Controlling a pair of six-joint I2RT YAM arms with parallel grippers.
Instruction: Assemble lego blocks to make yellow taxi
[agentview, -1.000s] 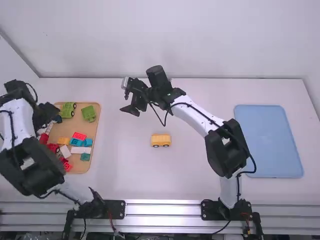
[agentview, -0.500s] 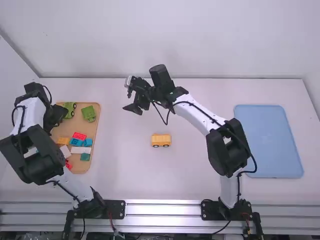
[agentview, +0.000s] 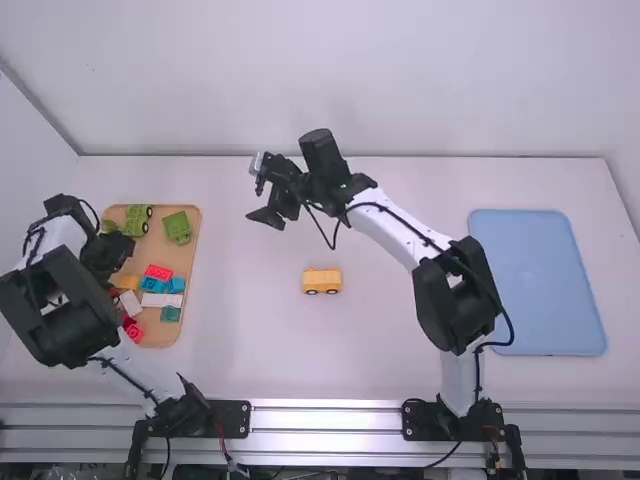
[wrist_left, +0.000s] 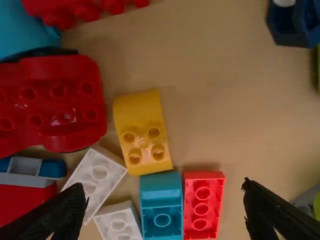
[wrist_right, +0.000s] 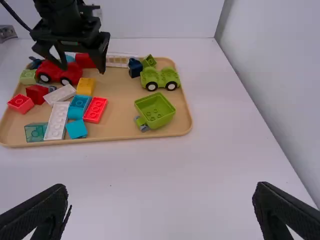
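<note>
Hovering above yellow block in tray with left gripper, above bench with right gripper; both with jaws wide.

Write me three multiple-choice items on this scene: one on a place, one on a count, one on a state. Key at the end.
1. Where is the yellow vehicle?
A. On the table, between the wooden tray and blue tray
B. On the blue tray
C. On the wooden tray

2. How many studs top the curved yellow block?
A. Two
B. Six
C. Four

3. How is the right hand?
A. Shut on a block
B. Open, empty
C. Shut, empty

1 A: the high view shows it on bare table.
2 C: two rows of two.
3 B: its fingers stand wide apart, nothing between them.
</note>
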